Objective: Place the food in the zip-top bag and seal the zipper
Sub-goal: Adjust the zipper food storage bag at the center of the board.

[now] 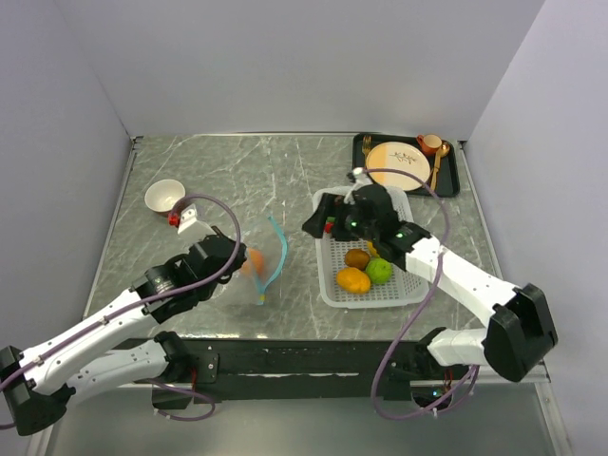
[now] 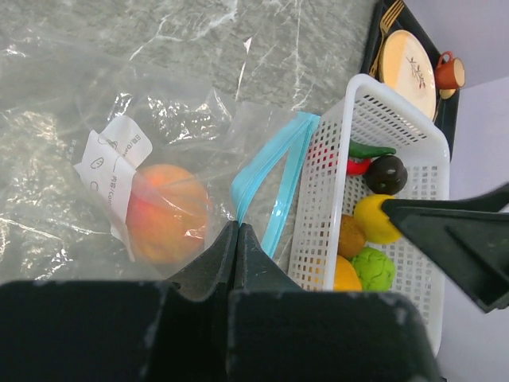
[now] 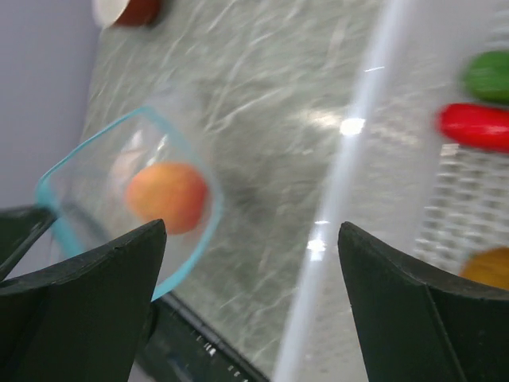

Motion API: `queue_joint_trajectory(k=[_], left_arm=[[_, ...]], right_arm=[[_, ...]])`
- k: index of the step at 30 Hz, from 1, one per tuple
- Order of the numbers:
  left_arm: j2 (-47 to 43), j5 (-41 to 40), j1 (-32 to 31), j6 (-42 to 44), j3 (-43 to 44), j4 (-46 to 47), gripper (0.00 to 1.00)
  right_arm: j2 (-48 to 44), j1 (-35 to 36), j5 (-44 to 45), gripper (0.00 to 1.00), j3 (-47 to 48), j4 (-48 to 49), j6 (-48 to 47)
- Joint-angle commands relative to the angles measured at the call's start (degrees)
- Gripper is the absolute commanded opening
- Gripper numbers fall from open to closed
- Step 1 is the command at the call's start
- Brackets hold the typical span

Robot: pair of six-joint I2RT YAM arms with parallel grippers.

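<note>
Clear plastic zip-top bag is held up by the left pincer. Its jaws are pressed fully together on the film just beside the light blue-teal zipper strip, so the mouth stands open as a loop just beyond the fingertips. One peach-orange toy fruit lies inside the bag, close beside those tips.

The right pincer stands wide and holds nothing. It hovers over the far end of the white mesh basket. The bag's open mouth shows past one of its fingers, and the long red pepper and green pepper show past the other. An orange round, a lime-green round and a brown round lie in the basket behind this pincer, toward its arm's base.

The step in hand looks like loading: one piece is in and most of the food is not yet bagged. The next move calls for lowering the open jaws onto a single piece, probably a pepper, since those lie nearest. It then needs closing across its narrow width, lifting over the basket wall and releasing inside the loop without knocking the film out of the left pincer's grip. Sealing is not yet due.
</note>
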Motion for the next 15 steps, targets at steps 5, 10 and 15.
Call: queue_joint_trajectory(k=[5, 10, 15], left_arm=[[-2.7, -1.6, 0.0, -0.6, 0.4, 1.4, 0.01], [-3.0, -3.0, 0.1, -1.0, 0.9, -0.6, 0.01], [-2.9, -3.1, 0.0, -0.7, 0.7, -0.5, 0.01]], right_arm=[[10.3, 4.5, -7.7, 0.77, 8.2, 1.9, -1.3], [15.8, 5.7, -9.3, 0.7, 11.2, 0.5, -1.3], [18.9, 6.7, -11.8, 0.67, 12.6, 2.1, -0.5]])
